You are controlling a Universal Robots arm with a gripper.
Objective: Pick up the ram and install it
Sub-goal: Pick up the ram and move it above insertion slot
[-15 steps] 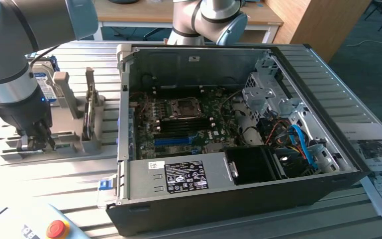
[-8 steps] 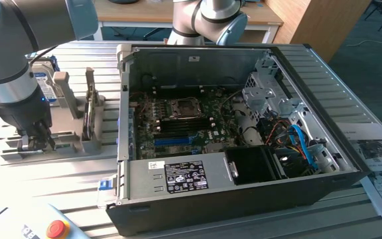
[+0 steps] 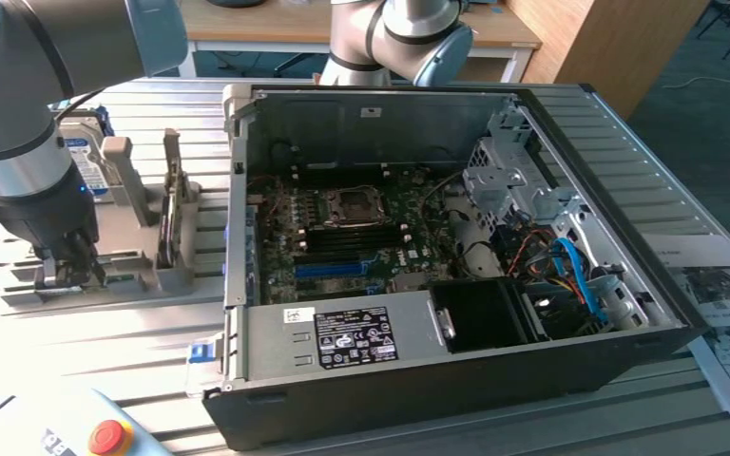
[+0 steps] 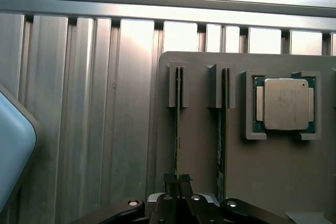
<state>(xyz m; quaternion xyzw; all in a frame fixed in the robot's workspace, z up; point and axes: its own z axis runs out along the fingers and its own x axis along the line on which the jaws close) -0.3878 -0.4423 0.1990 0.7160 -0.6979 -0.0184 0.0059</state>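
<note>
Two jaws nearly together, tight on the edge-up ram (image 4: 177,124) in the grey holder (image 4: 199,145).

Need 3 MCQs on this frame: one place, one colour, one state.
1. Where does the processor sit?
A. in the computer's socket
B. in a recess of the grey holder
C. on the printed sheets

2. What colour is the button at the exterior view's lower left?
A. red
B. green
C. blue

3. How is the pincer?
A. wide open above the computer
B. holding the processor
C. shut on the ram in a holder slot

Answers:
1 B: the processor lies framed in the grey holder.
2 A: the button is red.
3 C: the pincer has its fingertips together on the ram, which stands on edge in its slot.
</note>
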